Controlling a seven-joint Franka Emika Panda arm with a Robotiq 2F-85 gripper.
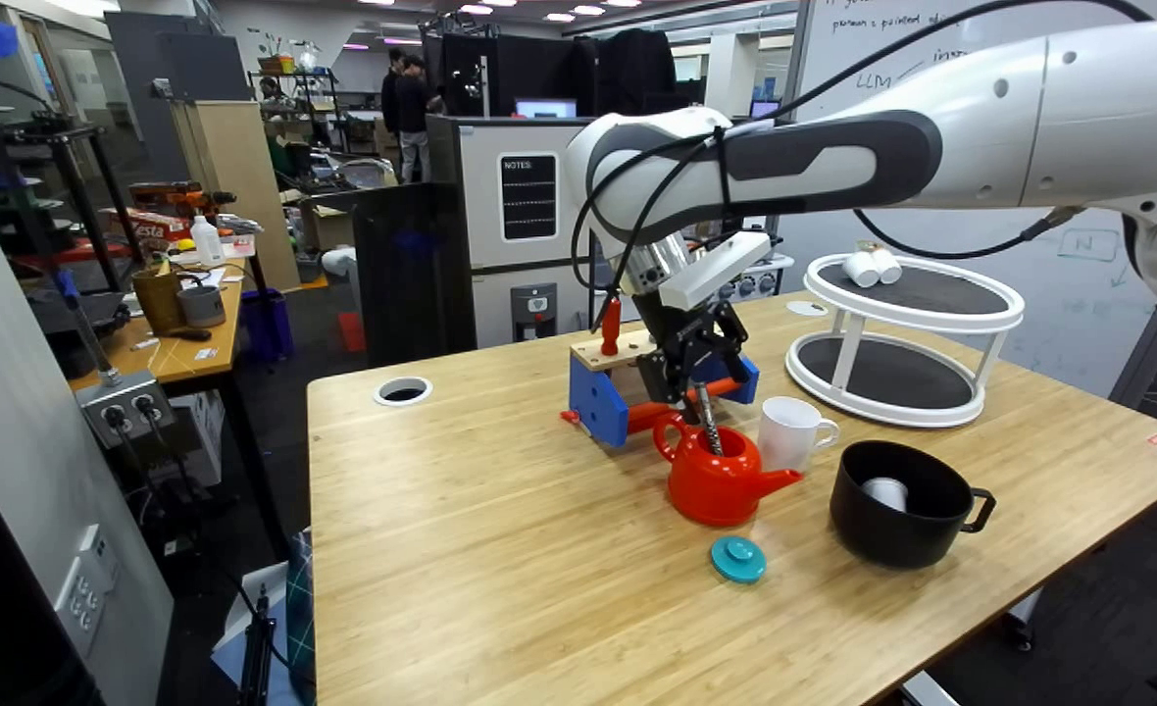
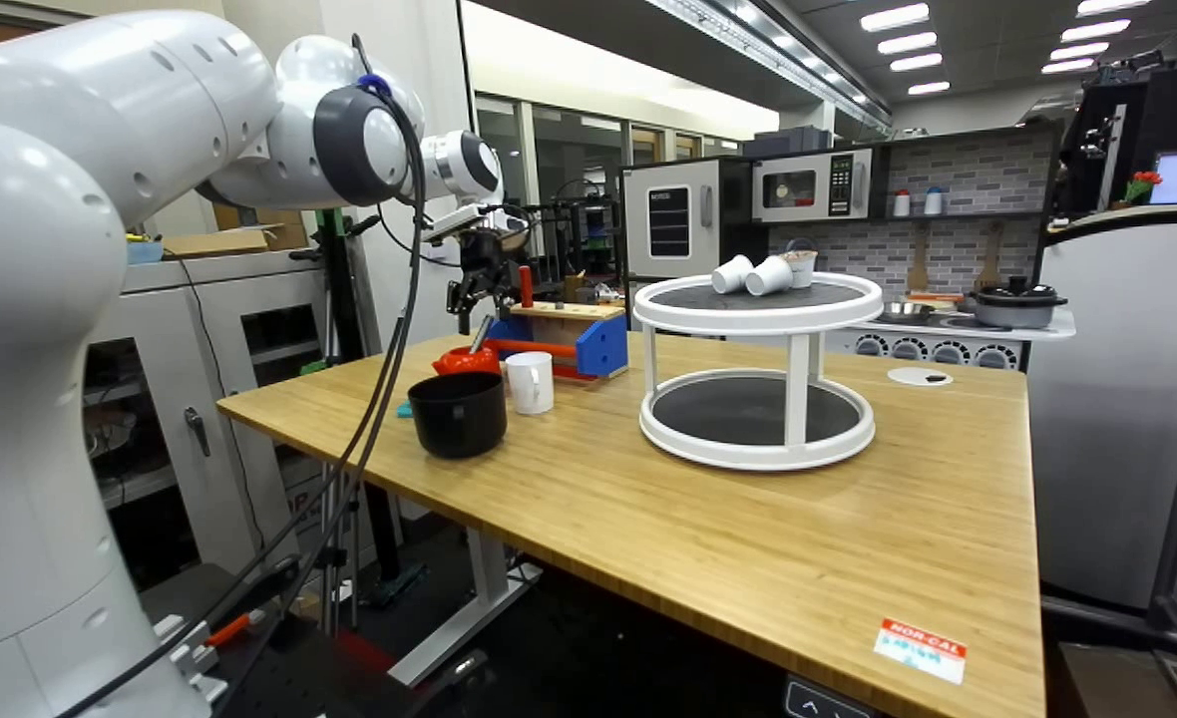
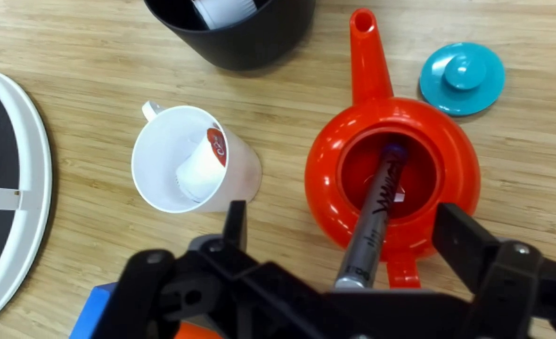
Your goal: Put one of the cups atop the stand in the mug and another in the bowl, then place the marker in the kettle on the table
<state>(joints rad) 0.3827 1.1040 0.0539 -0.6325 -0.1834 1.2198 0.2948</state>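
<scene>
Marker (image 3: 373,221) leans in the kettle (image 3: 454,169), its upper end between the jaws of the spread claw (image 3: 341,209).

Marker (image 1: 708,422) tilted in kettle (image 1: 716,495); wht cup (image 1: 885,492) in blk bowl (image 1: 887,541).

"NOTES:" on dark panel (image 1: 529,198); "NOR-CAL" on red-white sticker (image 2: 920,652); "LLM" handwritten on whiteboard (image 1: 1079,304).

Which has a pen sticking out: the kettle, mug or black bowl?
The red kettle: the marker leans out of its open top. The white mug instead holds a small white cup; the black bowl, another cup.
</scene>
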